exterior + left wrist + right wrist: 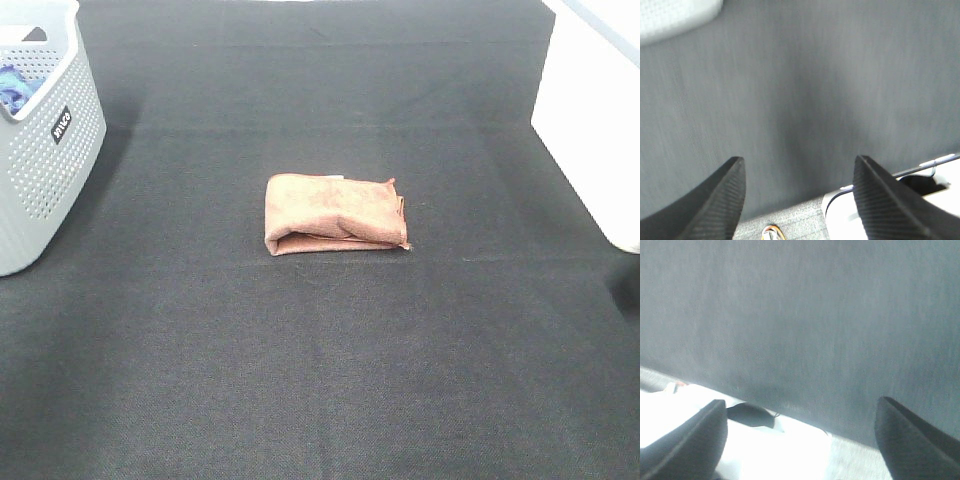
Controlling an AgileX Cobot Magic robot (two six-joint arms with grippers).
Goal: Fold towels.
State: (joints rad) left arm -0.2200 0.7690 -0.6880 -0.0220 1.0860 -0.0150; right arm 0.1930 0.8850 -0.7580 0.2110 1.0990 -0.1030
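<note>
A reddish-brown towel (335, 214) lies folded into a small rectangle in the middle of the dark table cloth (320, 380), with a small white tag at its far edge. No gripper shows in the exterior high view. In the left wrist view my left gripper (799, 170) is open, its two black fingers (720, 200) spread over bare dark cloth. In the right wrist view my right gripper (802, 412) is open too, its fingers (910, 435) over bare dark cloth. The towel is out of both wrist views.
A grey perforated basket (45, 150) with blue cloth inside stands at the far left. A white box (595, 110) stands at the far right edge. White robot base parts (890, 210) show near the table edge in the wrist views.
</note>
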